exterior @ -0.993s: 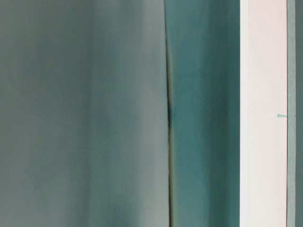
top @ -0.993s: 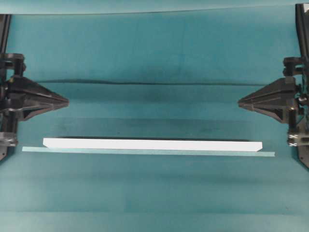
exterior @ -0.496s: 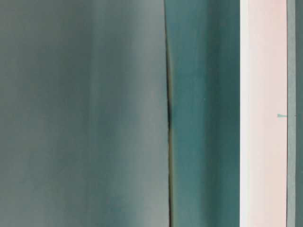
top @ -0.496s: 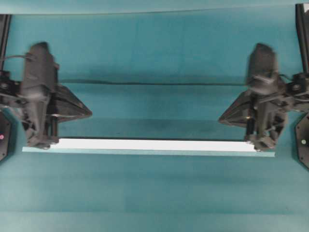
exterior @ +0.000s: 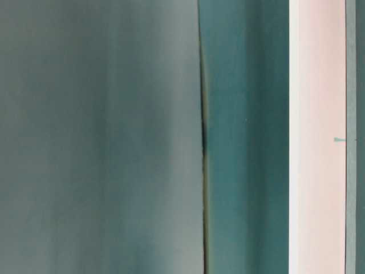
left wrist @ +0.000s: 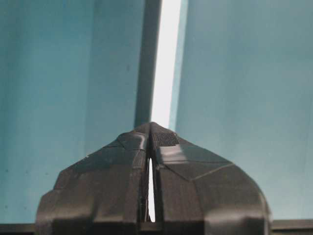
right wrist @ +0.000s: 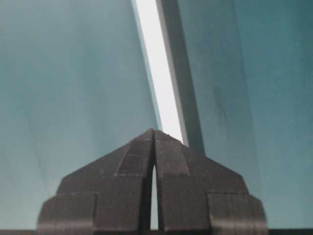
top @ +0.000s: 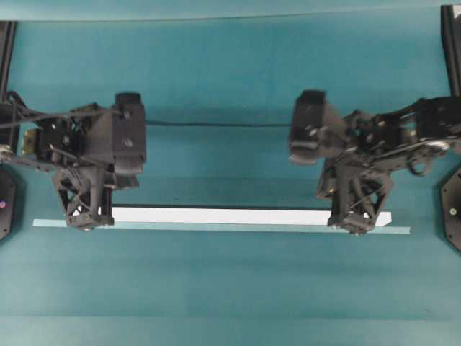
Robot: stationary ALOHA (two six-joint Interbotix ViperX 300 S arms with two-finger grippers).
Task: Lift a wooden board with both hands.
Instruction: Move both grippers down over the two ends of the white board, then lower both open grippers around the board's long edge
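Observation:
The wooden board point(top: 230, 215) is a long white plank lying flat on the teal table. It also shows in the table-level view point(exterior: 316, 137), the left wrist view point(left wrist: 166, 58) and the right wrist view point(right wrist: 159, 68). My left gripper point(top: 88, 220) points down over the board's left end, with its jaws closed tip to tip point(left wrist: 150, 128). My right gripper point(top: 353, 225) points down near the board's right end, also closed tip to tip point(right wrist: 154, 133). Neither holds anything. The board shows beyond the tips of each pair of fingers. Each gripper hides the part of the board beneath it.
A thin pale teal strip point(top: 216, 228) lies along the board's near edge and sticks out past both ends; it also shows in the table-level view point(exterior: 351, 171). A dark seam in the table cover point(top: 216, 124) runs behind the arms.
Both arms have swung in from the sides and come down over the board's ends, then shifted toward the middle. The board and the strip have not moved.

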